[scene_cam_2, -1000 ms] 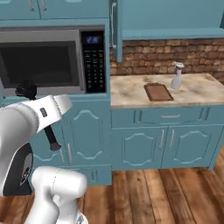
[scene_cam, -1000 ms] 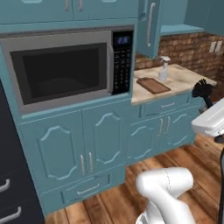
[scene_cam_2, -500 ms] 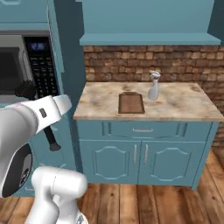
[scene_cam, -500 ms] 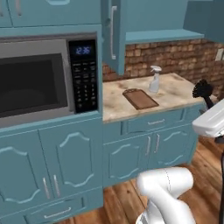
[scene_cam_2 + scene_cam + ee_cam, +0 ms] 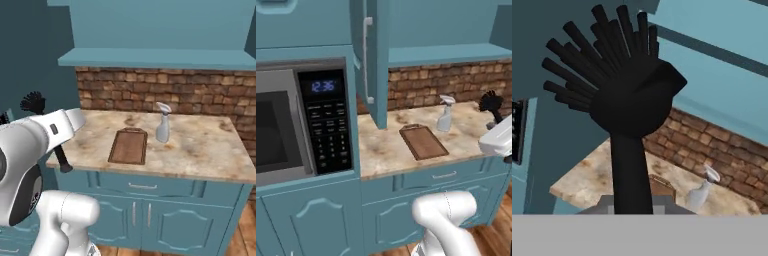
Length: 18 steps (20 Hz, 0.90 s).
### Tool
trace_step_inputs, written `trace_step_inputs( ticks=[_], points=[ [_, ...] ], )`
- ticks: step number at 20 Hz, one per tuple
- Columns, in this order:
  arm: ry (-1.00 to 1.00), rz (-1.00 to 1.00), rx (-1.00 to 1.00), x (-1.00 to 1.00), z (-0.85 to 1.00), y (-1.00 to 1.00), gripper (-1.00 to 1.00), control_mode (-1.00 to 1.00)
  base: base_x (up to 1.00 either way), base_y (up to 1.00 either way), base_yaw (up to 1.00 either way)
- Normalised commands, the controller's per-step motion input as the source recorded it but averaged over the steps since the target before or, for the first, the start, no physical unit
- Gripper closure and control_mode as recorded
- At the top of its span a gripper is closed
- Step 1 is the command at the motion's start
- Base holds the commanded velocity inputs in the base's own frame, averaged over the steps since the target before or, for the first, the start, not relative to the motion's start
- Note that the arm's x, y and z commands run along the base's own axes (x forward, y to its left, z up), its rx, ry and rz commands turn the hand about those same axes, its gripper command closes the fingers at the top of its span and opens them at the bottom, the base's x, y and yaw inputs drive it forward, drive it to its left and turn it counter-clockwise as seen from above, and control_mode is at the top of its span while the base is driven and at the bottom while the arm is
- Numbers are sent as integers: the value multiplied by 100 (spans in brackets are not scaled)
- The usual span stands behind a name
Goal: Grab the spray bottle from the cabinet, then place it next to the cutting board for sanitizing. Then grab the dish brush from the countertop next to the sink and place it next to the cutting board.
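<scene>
My gripper point(image 5: 631, 207) is shut on the thin handle of the black dish brush point(image 5: 632, 95), whose bristle head points up. The brush point(image 5: 490, 103) shows at the far right of the left base view, and its head point(image 5: 32, 102) rises above my white arm at the left of the right base view. The dark brown cutting board point(image 5: 423, 141) point(image 5: 128, 145) lies on the brick-backed marbled counter point(image 5: 210, 150). The pale spray bottle point(image 5: 445, 115) point(image 5: 162, 125) point(image 5: 701, 192) stands upright just right of the board. The teal cabinet point(image 5: 376, 65) hangs above with its door open. The sink and its countertop are out of view.
A microwave point(image 5: 291, 130) with a dark keypad sits in teal cabinetry to the left. The open cabinet door and its white bar handle point(image 5: 367, 60) jut out over the counter's left end. A teal shelf point(image 5: 150, 57) overhangs the brick wall. Drawers and arched doors point(image 5: 150, 210) lie below.
The whole picture has shifted as the base drove: the microwave slid left, and the counter with board and bottle came nearer and more central. The brush stays in my shut gripper.
</scene>
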Motion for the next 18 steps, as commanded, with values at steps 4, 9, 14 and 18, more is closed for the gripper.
trace_step_inputs(
  ticks=[4,9,14,18],
  points=[
    [0,0,0,0,0,0,100,100,97,11,5],
    [0,0,0,0,0,0,100,100,88,0,9],
    [4,7,0,19,-40,4,100,-100,8,0,2],
    [8,5,3,99,-94,35,100,-100,0,0,0]
  ],
)
